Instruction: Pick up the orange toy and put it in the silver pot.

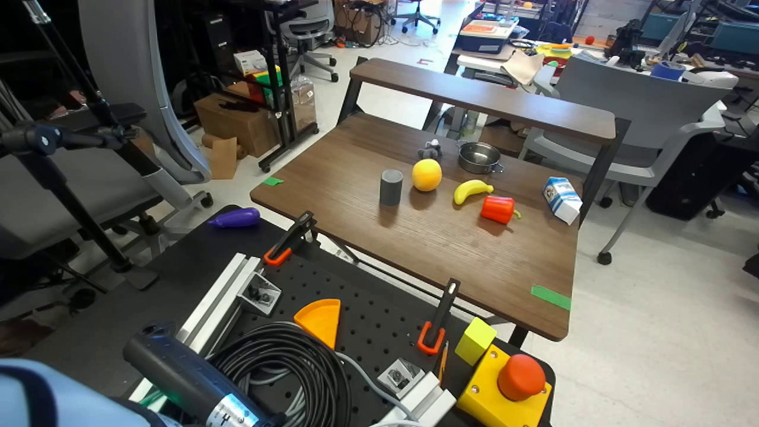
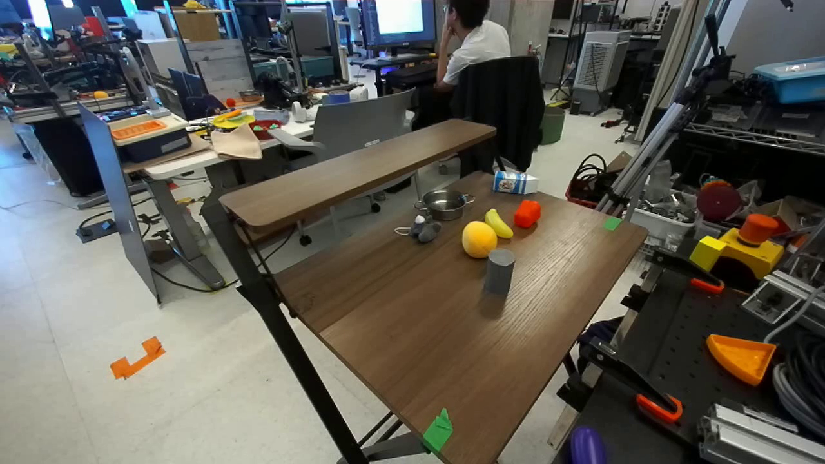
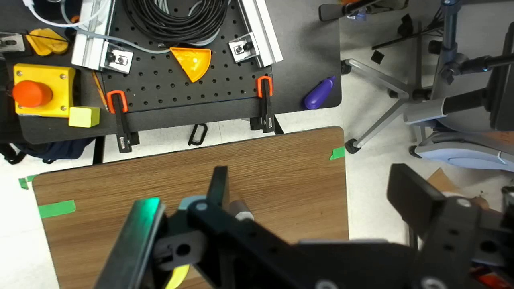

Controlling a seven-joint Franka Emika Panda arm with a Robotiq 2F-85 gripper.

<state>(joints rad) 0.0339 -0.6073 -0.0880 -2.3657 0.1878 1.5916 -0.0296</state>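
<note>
The orange toy (image 1: 497, 210) is a round yellow-orange fruit, lying on the brown table. It also shows in an exterior view (image 2: 527, 214), beside the banana. The silver pot (image 1: 476, 168) is a round, shiny metal pot with small side handles, upright near the raised shelf. It also shows in an exterior view (image 2: 445, 214), and no object shows in it. My gripper (image 3: 311, 184) is open in the wrist view, fingers wide apart with nothing between them, above the table. It is out of sight in both exterior views. The toy and pot cannot be made out in the wrist view.
A yellow banana (image 1: 472, 191) lies beside the toy. A red pepper with a green stem, a grey cylinder (image 1: 391, 188) and a grey mouse toy (image 2: 423, 229) stand nearby. A carton (image 1: 562, 200) lies near the table's side edge. A raised shelf (image 1: 486, 98) spans the back.
</note>
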